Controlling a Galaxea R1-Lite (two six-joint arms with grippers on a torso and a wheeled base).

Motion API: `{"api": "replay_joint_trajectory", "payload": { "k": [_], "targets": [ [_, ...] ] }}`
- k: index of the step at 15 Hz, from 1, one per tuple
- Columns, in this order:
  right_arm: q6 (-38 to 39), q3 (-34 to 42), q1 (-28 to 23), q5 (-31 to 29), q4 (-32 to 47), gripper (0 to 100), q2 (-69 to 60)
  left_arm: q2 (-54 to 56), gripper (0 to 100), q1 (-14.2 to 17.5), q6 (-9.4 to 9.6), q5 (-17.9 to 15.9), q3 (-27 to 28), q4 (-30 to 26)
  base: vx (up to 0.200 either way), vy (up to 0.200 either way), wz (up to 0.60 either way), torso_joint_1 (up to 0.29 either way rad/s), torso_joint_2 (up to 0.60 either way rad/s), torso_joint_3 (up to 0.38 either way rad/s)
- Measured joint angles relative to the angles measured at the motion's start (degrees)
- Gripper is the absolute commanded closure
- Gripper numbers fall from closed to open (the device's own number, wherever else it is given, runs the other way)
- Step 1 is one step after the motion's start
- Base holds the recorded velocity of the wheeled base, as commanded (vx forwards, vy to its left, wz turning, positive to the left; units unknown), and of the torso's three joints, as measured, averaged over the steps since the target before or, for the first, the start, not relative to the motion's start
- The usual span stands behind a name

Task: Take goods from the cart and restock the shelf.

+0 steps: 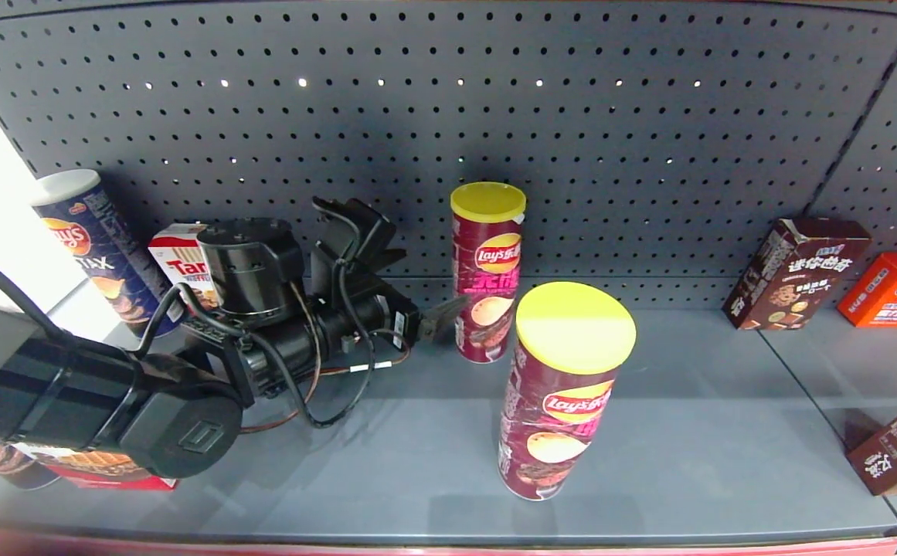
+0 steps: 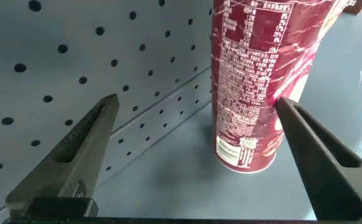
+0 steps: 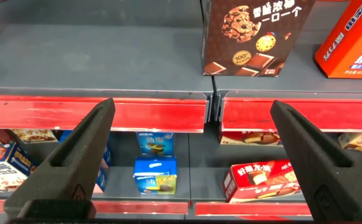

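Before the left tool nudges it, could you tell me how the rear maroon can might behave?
The rear maroon can is tall on a narrow base, so a high push may tip it. Being round, it would likely roll once down. Its glossy wall may be slippery.

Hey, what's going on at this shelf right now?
The robot is restocking snacks. Its left arm lies along the grey shelf, with the left gripper open and level with the lower part of the rear maroon chip can, which stands upright near the pegboard back. The fingers are spread and not clamped on it. A second maroon chip can stands upright nearer the shelf's front. The right gripper is open and empty, facing the red shelf edge.
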State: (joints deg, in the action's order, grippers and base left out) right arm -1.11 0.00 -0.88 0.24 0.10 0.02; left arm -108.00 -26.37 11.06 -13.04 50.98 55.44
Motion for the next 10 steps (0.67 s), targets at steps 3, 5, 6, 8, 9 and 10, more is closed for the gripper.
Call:
{"api": "replay_joint_trajectory", "payload": {
  "k": [3,5,6,8,9,10],
  "targets": [
    [-0.01,0.0,-0.05,0.0,0.0,0,0.0,0.26,0,0.27,0.16,0.0,-1.45,1.71,0.0,0.0,0.0,0.0,0.0,0.0],
    [0.0,0.0,-0.02,0.0,0.0,0,0.0,0.67,0,0.77,0.22,0.4,-3.5,2.66,0.0,0.0,0.0,0.0,0.0,0.0],
    [-0.01,0.0,0.02,0.0,0.0,0,0.0,0.98,0,1.21,0.24,0.54,-4.51,2.85,0.0,0.0,0.0,0.0,0.0,0.0],
    [-0.01,0.0,0.02,-0.02,0.0,0,0.0,1.83,0,1.79,0.33,0.84,-5.75,3.57,0.0,0.0,0.0,0.0,0.0,0.0],
    [0.0,0.0,0.0,-0.02,0.0,0,0.0,2.05,0,2.15,0.38,1.06,-5.89,3.51,0.0,0.0,0.0,0.0,0.0,0.0],
    [-0.01,0.0,0.02,-0.02,0.0,0,0.0,2.21,0,2.56,0.4,1.48,-5.58,3.13,0.0,0.0,0.0,0.0,0.0,0.0]
  ]
}}
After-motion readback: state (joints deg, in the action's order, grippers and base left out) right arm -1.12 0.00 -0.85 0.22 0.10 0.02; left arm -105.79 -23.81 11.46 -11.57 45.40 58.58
